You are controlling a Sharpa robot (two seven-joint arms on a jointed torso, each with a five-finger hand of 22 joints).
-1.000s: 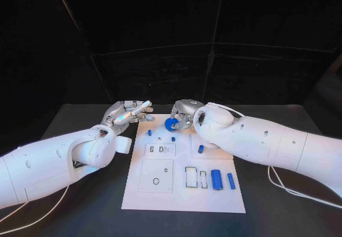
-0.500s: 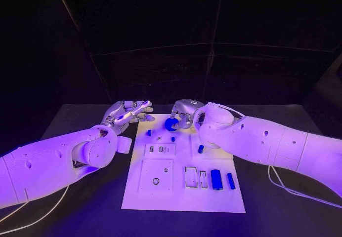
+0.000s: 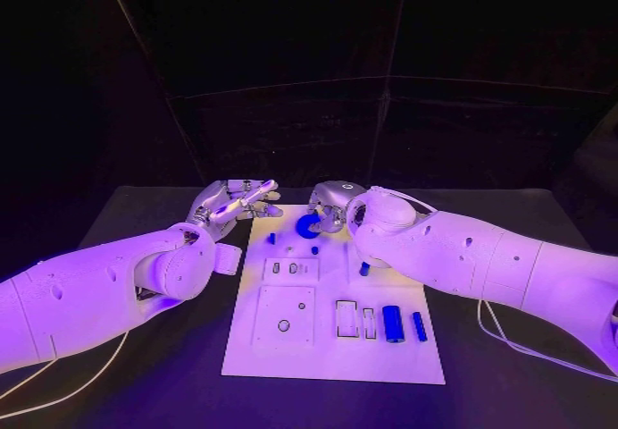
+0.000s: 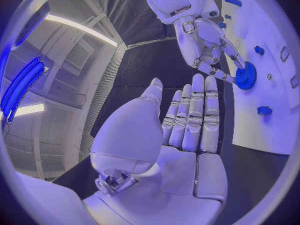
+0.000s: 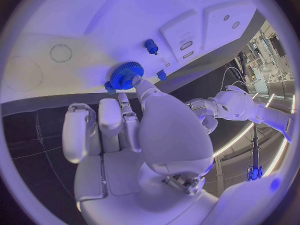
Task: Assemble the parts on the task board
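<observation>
Black surface (image 3: 154, 393), matte, backed by black curtain panels (image 3: 283, 125) with faint seams where the panels meet. Left wrist view looks up at a pale ceiling with a long light strip (image 4: 78, 27), a square vent grille (image 4: 78, 57) and a ribbed flexible duct (image 4: 103, 95) running down along the dark curtain; a blue-lit band (image 4: 22, 85) glows at the side. Right wrist view catches a stand on a tripod (image 5: 253, 155) out in the room, details too small to tell.
</observation>
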